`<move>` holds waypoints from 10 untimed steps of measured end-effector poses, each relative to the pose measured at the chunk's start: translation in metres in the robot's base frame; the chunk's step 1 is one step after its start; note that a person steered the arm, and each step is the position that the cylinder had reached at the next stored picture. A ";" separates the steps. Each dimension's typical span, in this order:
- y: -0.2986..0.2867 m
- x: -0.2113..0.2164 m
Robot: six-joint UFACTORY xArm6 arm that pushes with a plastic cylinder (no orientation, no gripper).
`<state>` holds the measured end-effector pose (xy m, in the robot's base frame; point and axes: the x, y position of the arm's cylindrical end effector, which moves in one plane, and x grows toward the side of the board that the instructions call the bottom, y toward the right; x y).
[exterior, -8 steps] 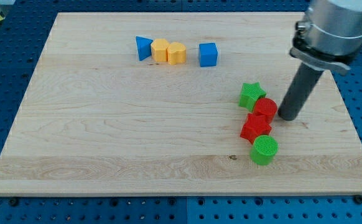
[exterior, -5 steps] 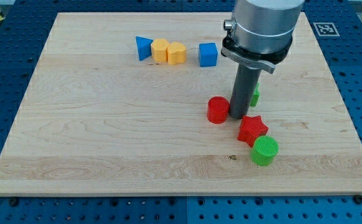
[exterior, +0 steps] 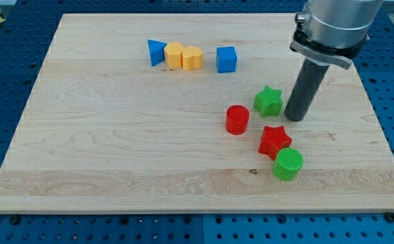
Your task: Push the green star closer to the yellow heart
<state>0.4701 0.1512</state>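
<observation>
Now my tip (exterior: 295, 117) sits just right of the green star (exterior: 269, 101), holding nothing, with the yellow heart (exterior: 192, 58) off toward the tabletop's top-left corner.

My tip (exterior: 294, 118) has swung back to the right of the green star (exterior: 269, 101), which is uncovered again; the red cylinder (exterior: 237, 119) now sits apart, further left.
</observation>
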 end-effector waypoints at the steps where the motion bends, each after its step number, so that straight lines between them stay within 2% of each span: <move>1: -0.009 -0.001; 4: -0.027 -0.003; 8: -0.041 -0.036; 10: -0.095 -0.037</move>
<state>0.4331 0.0561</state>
